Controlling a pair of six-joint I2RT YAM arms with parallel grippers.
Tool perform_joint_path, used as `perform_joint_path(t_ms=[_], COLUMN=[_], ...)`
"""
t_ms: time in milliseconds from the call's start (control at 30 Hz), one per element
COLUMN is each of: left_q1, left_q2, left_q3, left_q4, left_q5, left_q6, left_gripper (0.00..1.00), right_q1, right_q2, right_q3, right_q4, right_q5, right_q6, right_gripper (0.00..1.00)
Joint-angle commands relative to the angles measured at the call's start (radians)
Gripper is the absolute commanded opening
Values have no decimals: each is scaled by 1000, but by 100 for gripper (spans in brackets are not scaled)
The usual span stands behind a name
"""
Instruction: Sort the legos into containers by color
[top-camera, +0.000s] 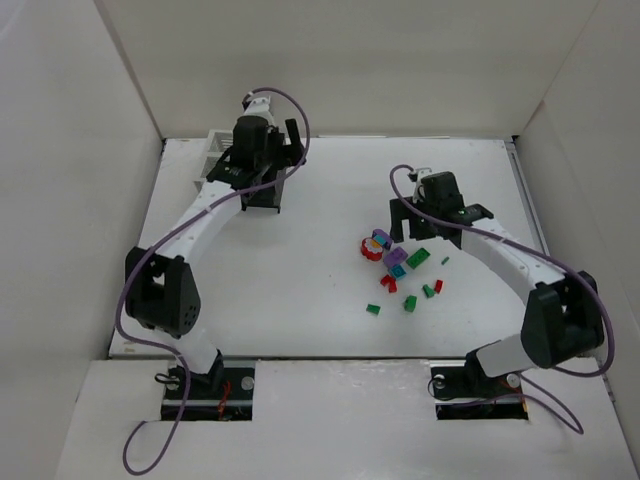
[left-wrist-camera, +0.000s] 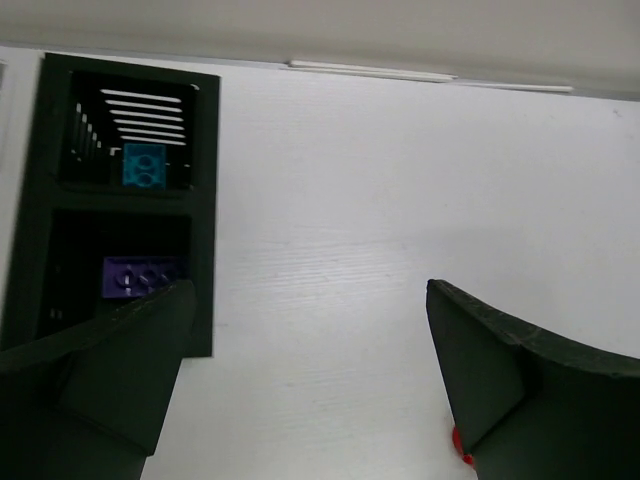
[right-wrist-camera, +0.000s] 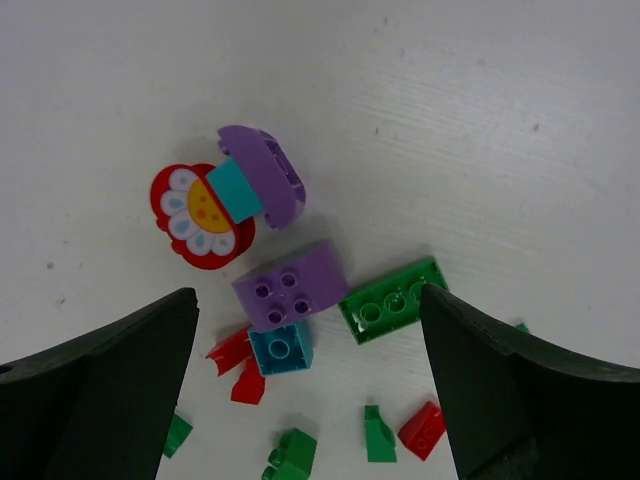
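Observation:
The legos (top-camera: 397, 262) lie in a loose heap right of the table's middle. In the right wrist view I see a purple brick (right-wrist-camera: 290, 285), a teal brick (right-wrist-camera: 280, 348), a green brick (right-wrist-camera: 393, 300), a red flower piece (right-wrist-camera: 200, 215) and small red and green bits. My right gripper (right-wrist-camera: 308, 298) (top-camera: 410, 228) hangs open above them, holding nothing. The containers stand at the back left: a white one (top-camera: 213, 155) and a black one (left-wrist-camera: 205, 200) (top-camera: 258, 200). Inside the black one lie a teal brick (left-wrist-camera: 143, 165) and a purple brick (left-wrist-camera: 140, 275). My left gripper (left-wrist-camera: 308, 292) (top-camera: 268, 178) stands open and empty beside it.
White walls enclose the table on the left, back and right. A small red speck (left-wrist-camera: 460, 440) shows beside the left gripper's right finger. Loose green bits (top-camera: 373, 309) lie nearest the front edge.

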Motion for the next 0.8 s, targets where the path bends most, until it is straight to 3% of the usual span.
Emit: perform_joint_path(t_ms=[0,233,500,767], left_q1=[-35,-120,-161,-209], left_q2=[-94,-197,-243,-285], left_q3=[-91,-197,-278,-350], left_q4=[38,7,-39,-50], left_q5=[-52,-114,-124,-144], left_q6=[-35,-91,-125,-144], left_gripper=[100,100,100,100], right_q1=[14,49,77,45], right_q2=[52,97,134,143], right_q3=[46,-43,-42,-91], right_q4=[-103,-7,9,67], right_q5=[124,14,14,2], right_q6=[176,434,518,563], right_gripper=[96,84,75,75])
